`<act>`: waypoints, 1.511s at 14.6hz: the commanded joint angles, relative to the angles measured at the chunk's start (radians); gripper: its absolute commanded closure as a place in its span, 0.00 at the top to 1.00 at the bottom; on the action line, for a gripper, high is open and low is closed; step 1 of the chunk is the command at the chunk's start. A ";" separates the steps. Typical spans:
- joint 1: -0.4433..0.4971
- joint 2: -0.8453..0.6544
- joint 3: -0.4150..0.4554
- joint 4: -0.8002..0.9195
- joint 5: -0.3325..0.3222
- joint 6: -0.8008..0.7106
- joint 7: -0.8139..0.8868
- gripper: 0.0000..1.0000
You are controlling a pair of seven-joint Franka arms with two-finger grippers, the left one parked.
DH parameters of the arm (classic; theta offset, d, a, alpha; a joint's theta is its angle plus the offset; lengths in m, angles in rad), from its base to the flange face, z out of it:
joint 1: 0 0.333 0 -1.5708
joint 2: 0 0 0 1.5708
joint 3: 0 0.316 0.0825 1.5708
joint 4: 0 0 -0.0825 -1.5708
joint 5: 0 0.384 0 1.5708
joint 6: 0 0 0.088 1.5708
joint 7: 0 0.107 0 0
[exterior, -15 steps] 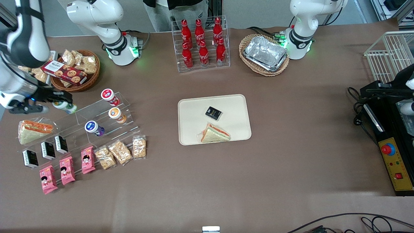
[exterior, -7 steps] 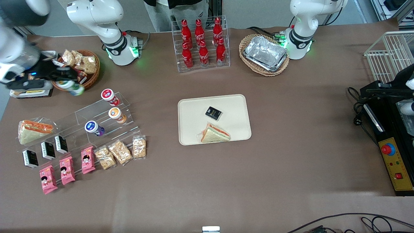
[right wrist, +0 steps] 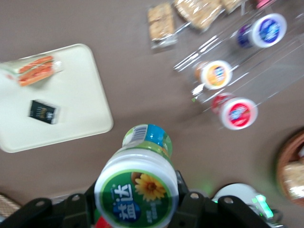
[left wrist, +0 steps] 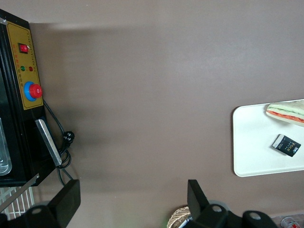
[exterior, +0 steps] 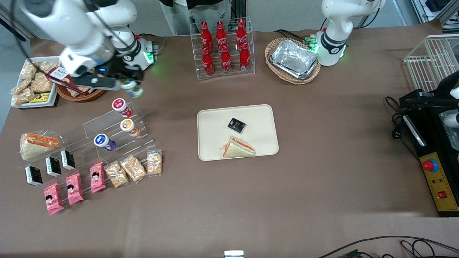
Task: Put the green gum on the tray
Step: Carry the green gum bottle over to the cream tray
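While carried above the counter (exterior: 322,186), the green gum (exterior: 134,90) sits clamped in the jaws of the gripper (exterior: 129,85), clear of any surface, over bare brown counter just beside the wicker snack basket (exterior: 77,96) and farther from the front camera than the acrylic display steps (exterior: 118,132).

- Green gum, wrist view (right wrist: 137,190): green lid with white rim and a sunflower print faces the camera; the gripper (right wrist: 137,202) closes on the bottle from both sides.
- Tray (exterior: 265,118): cream, rounded corners, low rim, flat on mid-counter, well apart from the gum toward the parked arm's end. It holds a small black packet (exterior: 236,125) near its middle and a wrapped sandwich (exterior: 238,148) at the edge nearest the front camera. The strip along the edge farthest from the camera and both side margins are bare.
- Between gum and tray: open counter.
- Display steps: red-lidded bottle (exterior: 120,106), orange-lidded bottle (exterior: 128,126) and purple-lidded bottle (exterior: 103,141) lie on them, below and nearer the camera than the gum.
- Cola rack (exterior: 223,50): upright red bottles, at the counter edge farthest from the camera, apart from the tray.
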 commanded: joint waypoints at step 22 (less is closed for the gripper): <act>0.130 0.641 0.251 -0.295 -0.413 1.016 0.681 0.28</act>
